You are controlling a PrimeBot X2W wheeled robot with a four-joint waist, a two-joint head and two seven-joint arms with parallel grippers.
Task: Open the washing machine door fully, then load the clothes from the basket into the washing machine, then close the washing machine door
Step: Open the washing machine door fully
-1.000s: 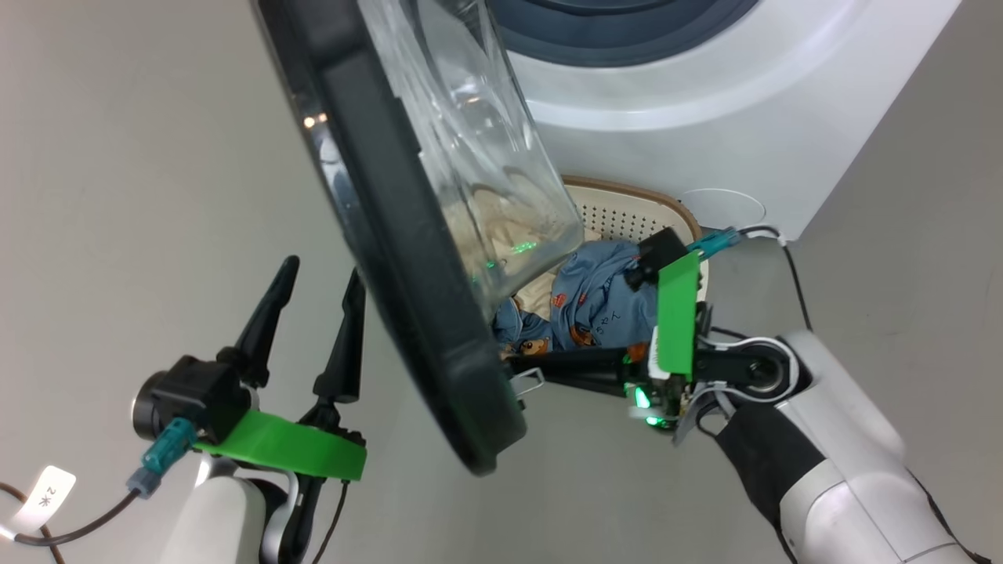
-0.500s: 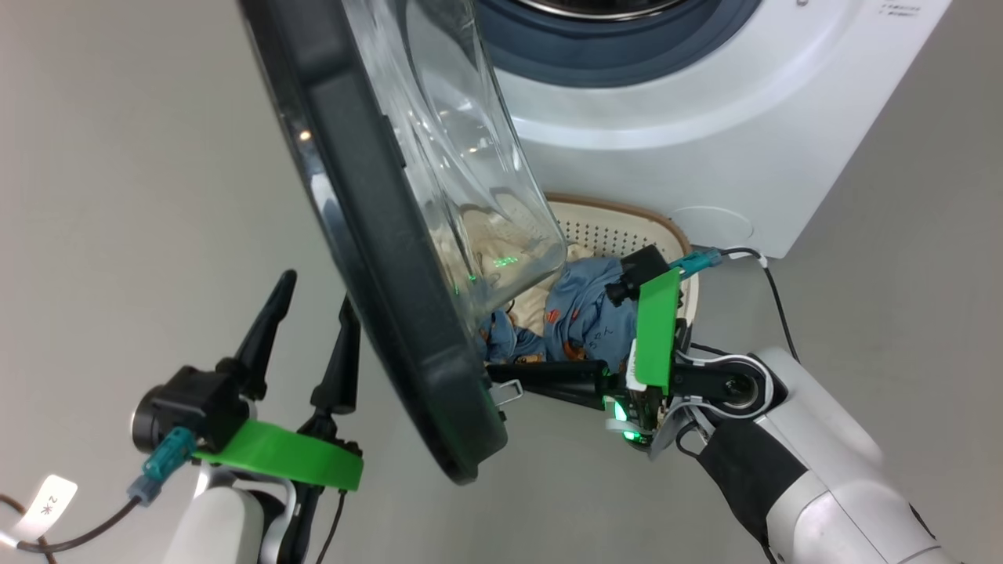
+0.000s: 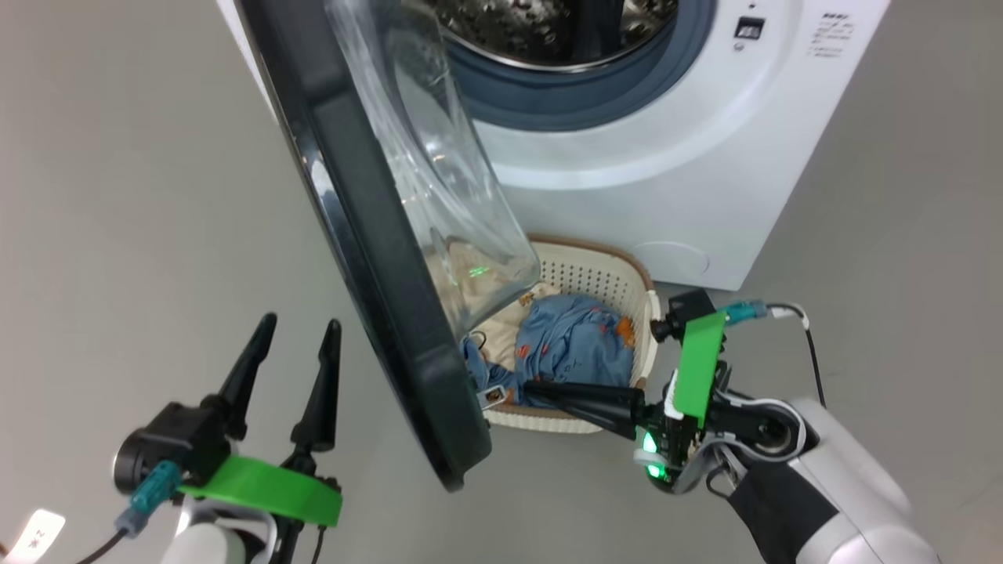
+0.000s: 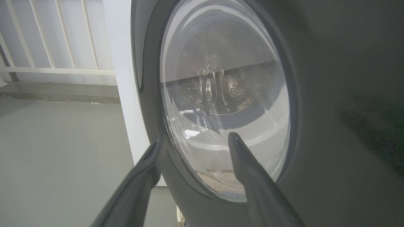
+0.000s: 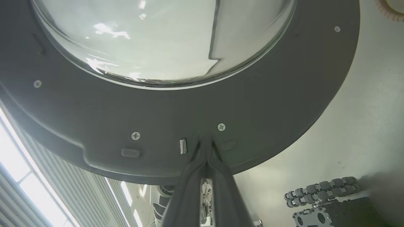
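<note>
Head view: washing machine door [image 3: 368,235] stood partly open; basket [image 3: 595,270] of clothes [image 3: 576,345] on floor before the washing machine [image 3: 666,196]. Right pincer [image 3: 529,386] closed, tips just short of door's inner rim beside latch [image 5: 183,146]. Left pincer [image 3: 302,321] open, empty, beside door's outer face. Label [image 3: 832,35] print illegible.

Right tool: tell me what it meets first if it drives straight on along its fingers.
The washing machine door: the shut right tool points at its dark inner rim, beside the metal latch. The tips look nearly on it; a small gap remains.
</note>
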